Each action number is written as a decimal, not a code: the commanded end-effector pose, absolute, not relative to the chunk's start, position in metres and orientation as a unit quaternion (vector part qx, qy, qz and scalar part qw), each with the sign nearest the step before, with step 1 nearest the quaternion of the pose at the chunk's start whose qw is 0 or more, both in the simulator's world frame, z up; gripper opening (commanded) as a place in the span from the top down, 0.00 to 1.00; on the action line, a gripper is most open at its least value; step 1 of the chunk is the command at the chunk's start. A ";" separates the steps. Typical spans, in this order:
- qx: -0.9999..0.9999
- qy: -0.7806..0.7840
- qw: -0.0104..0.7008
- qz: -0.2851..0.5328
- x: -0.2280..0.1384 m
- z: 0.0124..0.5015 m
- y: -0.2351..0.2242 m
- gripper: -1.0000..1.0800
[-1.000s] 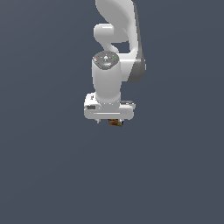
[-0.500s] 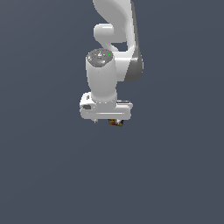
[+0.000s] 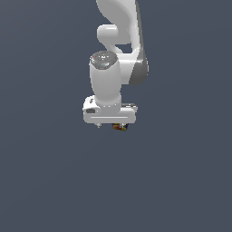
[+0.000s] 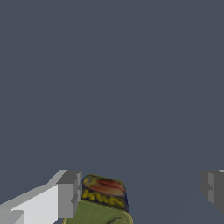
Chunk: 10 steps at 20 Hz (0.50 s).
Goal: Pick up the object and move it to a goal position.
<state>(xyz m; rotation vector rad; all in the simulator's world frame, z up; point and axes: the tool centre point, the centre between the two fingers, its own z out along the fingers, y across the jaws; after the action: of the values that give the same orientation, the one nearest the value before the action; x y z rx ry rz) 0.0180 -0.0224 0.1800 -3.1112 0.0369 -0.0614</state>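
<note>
My white gripper (image 3: 113,125) points down, and only a sliver of the object (image 3: 119,127) shows under the hand in the exterior view. In the wrist view the gripper (image 4: 140,190) is open, its two grey fingertips far apart. The object (image 4: 104,197), a small can with olive-green, yellow, red and dark blue bands, lies between them. It sits right against one fingertip (image 4: 68,192) and well apart from the other fingertip (image 4: 213,188). I cannot tell whether the can rests on the floor.
Plain dark blue-grey ground (image 3: 181,181) fills both views all around the arm. No other objects, edges or markers show.
The hand and wrist have shifted slightly toward the exterior view's left and a little upward. The can still shows just under the hand.
</note>
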 end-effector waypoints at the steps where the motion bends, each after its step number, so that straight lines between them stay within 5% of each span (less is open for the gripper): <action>1: -1.000 0.000 0.014 -0.019 0.016 0.178 -0.022 0.04; 10: -0.997 -0.079 0.011 -0.017 0.004 0.169 -0.017 0.04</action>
<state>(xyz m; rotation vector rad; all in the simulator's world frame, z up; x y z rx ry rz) 0.0068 -0.0178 0.1706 -3.1122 -0.1964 -0.0550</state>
